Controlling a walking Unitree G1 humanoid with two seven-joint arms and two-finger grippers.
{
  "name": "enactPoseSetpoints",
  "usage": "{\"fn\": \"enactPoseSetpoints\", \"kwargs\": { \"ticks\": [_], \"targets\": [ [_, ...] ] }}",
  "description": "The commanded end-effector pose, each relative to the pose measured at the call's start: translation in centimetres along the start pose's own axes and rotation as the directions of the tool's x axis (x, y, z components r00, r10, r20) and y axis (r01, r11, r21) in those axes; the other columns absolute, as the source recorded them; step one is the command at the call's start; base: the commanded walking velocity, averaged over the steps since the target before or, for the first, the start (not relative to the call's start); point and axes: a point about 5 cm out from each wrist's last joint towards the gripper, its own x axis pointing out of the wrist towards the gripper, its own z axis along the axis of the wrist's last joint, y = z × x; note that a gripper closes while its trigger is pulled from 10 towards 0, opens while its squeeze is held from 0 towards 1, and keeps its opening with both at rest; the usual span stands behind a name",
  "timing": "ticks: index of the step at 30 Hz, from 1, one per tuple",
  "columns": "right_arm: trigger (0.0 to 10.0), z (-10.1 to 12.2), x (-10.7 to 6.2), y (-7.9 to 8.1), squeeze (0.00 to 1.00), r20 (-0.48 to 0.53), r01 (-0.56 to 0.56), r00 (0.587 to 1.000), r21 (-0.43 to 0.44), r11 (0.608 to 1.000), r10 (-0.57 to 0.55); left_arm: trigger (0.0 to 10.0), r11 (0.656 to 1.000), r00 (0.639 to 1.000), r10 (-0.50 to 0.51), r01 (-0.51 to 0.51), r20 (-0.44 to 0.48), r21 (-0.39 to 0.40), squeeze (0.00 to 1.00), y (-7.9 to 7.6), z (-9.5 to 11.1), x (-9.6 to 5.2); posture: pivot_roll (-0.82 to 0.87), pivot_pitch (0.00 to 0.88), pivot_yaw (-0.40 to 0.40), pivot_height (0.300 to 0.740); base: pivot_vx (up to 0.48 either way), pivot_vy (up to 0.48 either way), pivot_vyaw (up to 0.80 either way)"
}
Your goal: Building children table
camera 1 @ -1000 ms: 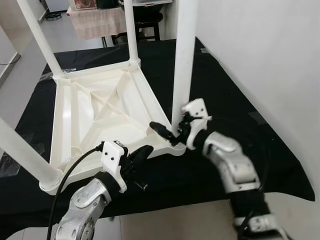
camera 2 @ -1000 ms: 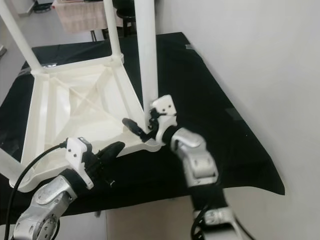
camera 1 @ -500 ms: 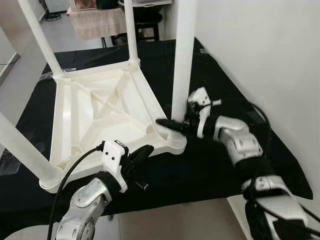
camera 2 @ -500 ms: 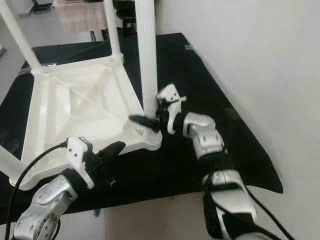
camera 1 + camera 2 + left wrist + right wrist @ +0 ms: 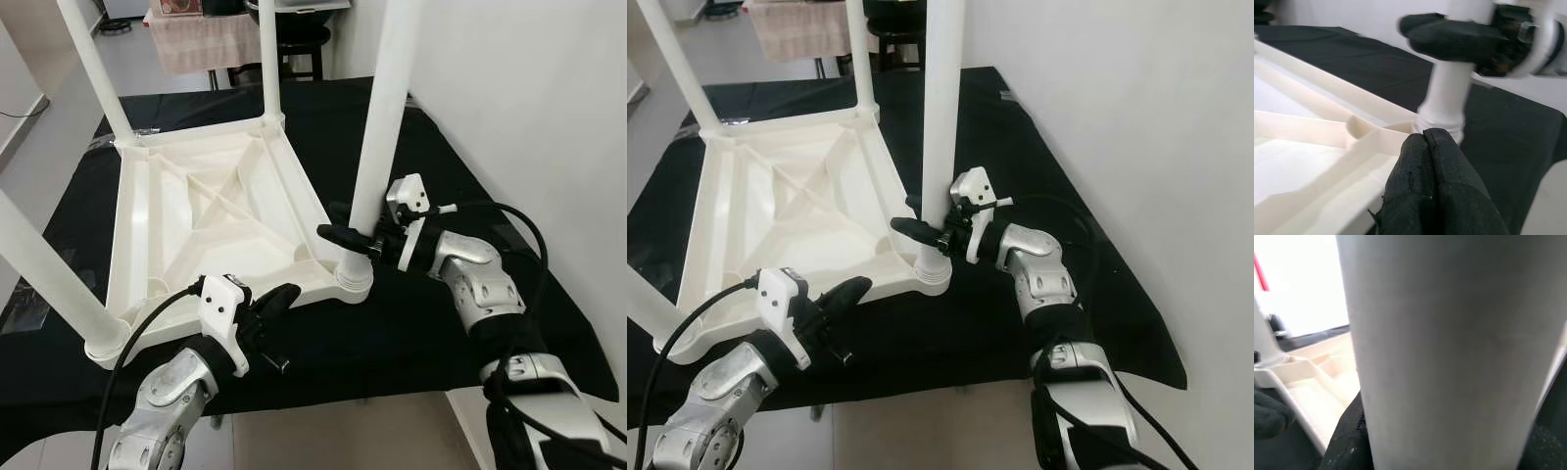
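Right tool (image 5: 355, 238) clamped around leg (image 5: 380, 137); left tool (image 5: 279, 299) closed, low.

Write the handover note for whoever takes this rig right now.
Right gripper: fingers closed around the near-right leg, just above its socket.
Left gripper: shut, empty, tips at the near edge of the upturned white tabletop on the black cloth.
Done: four legs stand in the corner sockets.
Left: whether the near-right leg is fully seated cannot be seen; check, then turn the table upright.

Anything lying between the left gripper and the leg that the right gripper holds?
Just the tabletop's near edge rail between left gripper and leg, held by right gripper, in the left eye view.
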Motion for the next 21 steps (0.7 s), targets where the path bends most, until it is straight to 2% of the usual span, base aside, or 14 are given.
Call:
{"fn": "enactPoseSetpoints", "kwargs": {
  "ticks": [1,2,3,4,5,6,7,9,16,17,18,21],
  "targets": [
    [0.0,-4.2,0.8,2.5,0.00,-0.177,0.196,0.967,0.060,0.979,-0.183,10.0,1.000,1.000,0.005,-0.005,-0.011,-0.014,0.00,0.1,-0.5,-0.2,-0.03,0.073,-0.020,0.740,0.000,0.000,0.00],
    [0.0,-4.2,0.8,2.5,0.00,-0.177,0.196,0.967,0.060,0.979,-0.183,10.0,1.000,1.000,0.005,-0.005,-0.011,-0.014,0.00,0.1,-0.5,-0.2,-0.03,0.073,-0.020,0.740,0.000,0.000,0.00],
    [0.0,-4.8,1.1,2.9,0.00,-0.202,0.341,0.923,0.033,0.939,-0.328,10.0,1.000,1.000,0.005,-0.005,-0.011,-0.015,0.00,0.2,-0.5,-0.2,-0.03,0.073,-0.019,0.740,0.000,0.000,0.00],
    [0.0,-5.0,0.5,3.0,0.00,-0.257,0.513,0.814,-0.102,0.853,-0.520,10.0,1.000,1.000,0.005,-0.005,-0.011,-0.017,0.00,0.3,-0.5,-0.2,-0.04,0.074,-0.016,0.740,0.000,0.000,0.00],
    [0.0,-5.0,0.5,3.0,0.00,-0.257,0.513,0.814,-0.102,0.853,-0.520,10.0,1.000,1.000,0.005,-0.005,-0.011,-0.017,0.00,0.3,-0.5,-0.2,-0.04,0.074,-0.016,0.740,0.000,0.000,0.00],
    [0.0,-3.8,1.0,4.3,0.00,-0.231,0.546,0.802,-0.088,0.833,-0.550,10.0,1.000,1.000,0.003,-0.004,-0.012,-0.021,0.00,0.4,-0.6,-0.2,-0.05,0.065,-0.004,0.740,0.000,0.000,0.00],
    [0.0,-3.8,1.0,4.3,0.00,-0.231,0.546,0.802,-0.088,0.833,-0.550,10.0,1.000,1.000,0.003,-0.004,-0.012,-0.021,0.00,0.4,-0.6,-0.2,-0.05,0.065,-0.004,0.740,0.000,0.000,0.00],
    [0.0,-3.7,1.7,4.8,0.00,-0.231,0.488,0.839,-0.080,0.869,-0.493,10.0,1.000,1.000,0.003,-0.003,-0.011,-0.023,0.00,0.4,-0.6,-0.1,-0.04,0.067,-0.010,0.740,0.000,0.000,0.00],
    [0.0,-3.7,2.1,5.0,0.00,-0.249,0.460,0.851,-0.073,0.885,-0.463,10.0,1.000,1.000,0.010,-0.010,-0.006,-0.021,0.00,0.3,-0.4,-0.1,-0.03,0.071,-0.015,0.740,0.000,0.000,0.00],
    [10.0,-3.6,2.1,5.0,0.00,-0.263,0.482,0.834,-0.081,0.872,-0.485,10.0,1.000,1.000,0.013,-0.013,-0.005,-0.020,0.00,0.4,-0.4,-0.1,-0.03,0.075,-0.008,0.740,0.000,0.000,0.00],
    [10.0,-3.3,2.4,5.1,1.00,-0.260,0.462,0.856,-0.003,0.887,-0.446,10.0,1.000,1.000,0.013,-0.013,-0.004,-0.021,0.00,0.4,-0.3,-0.1,-0.03,0.075,-0.008,0.740,0.000,0.000,0.00],
    [10.0,-2.6,2.8,4.9,1.00,-0.242,0.450,0.869,0.027,0.892,-0.431,10.0,1.000,1.000,0.008,-0.008,-0.006,-0.022,0.00,0.4,-0.3,-0.1,-0.03,0.075,-0.008,0.740,0.000,0.000,0.00]
  ]
}}
